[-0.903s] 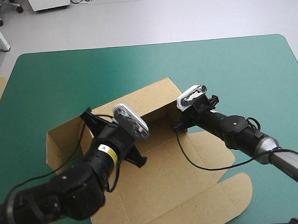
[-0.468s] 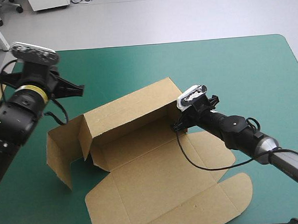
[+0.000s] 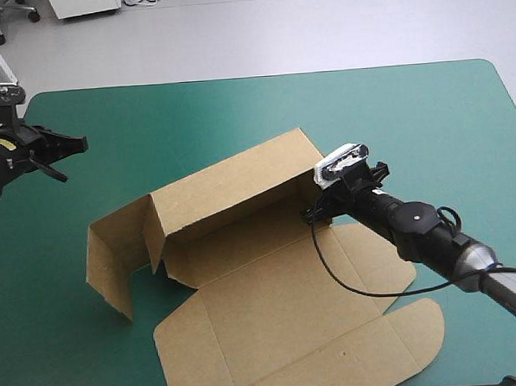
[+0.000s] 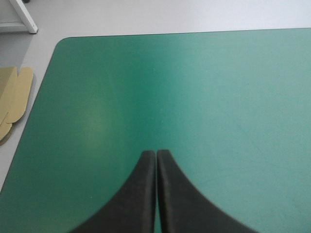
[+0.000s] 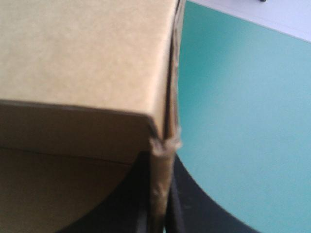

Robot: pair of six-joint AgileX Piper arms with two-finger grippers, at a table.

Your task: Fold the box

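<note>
Your left gripper (image 4: 156, 160) has its black fingers (image 4: 138, 194) pressed together into one pointed arch with nothing between them. Its own wrist view shows only bare teal-green cover (image 4: 218, 97) ahead of them. That view also gives you something the others do not: a pale edge of more board (image 4: 13, 97) lying just off the table's left edge. The high view places this gripper near the table's far left corner, well apart from the box (image 3: 272, 305). The brown box sits around the middle of the table. Its long back wall (image 3: 231, 181) is raised, a left end wall (image 3: 106, 257) is also standing, and the lid panel and flaps (image 3: 353, 352) lie flat toward the near edge. From above you can see the right gripper (image 3: 315, 212) at the right end of the back wall, but the wrist hides how its fingers stand. The right wrist view settles that. Here the right gripper (image 5: 159, 167) is all but closed, pinching the doubled vertical edge of the box (image 5: 87, 53) at that corner. The board sits between the two fingers, and bare cover (image 5: 238, 107) lies beside them.
</note>
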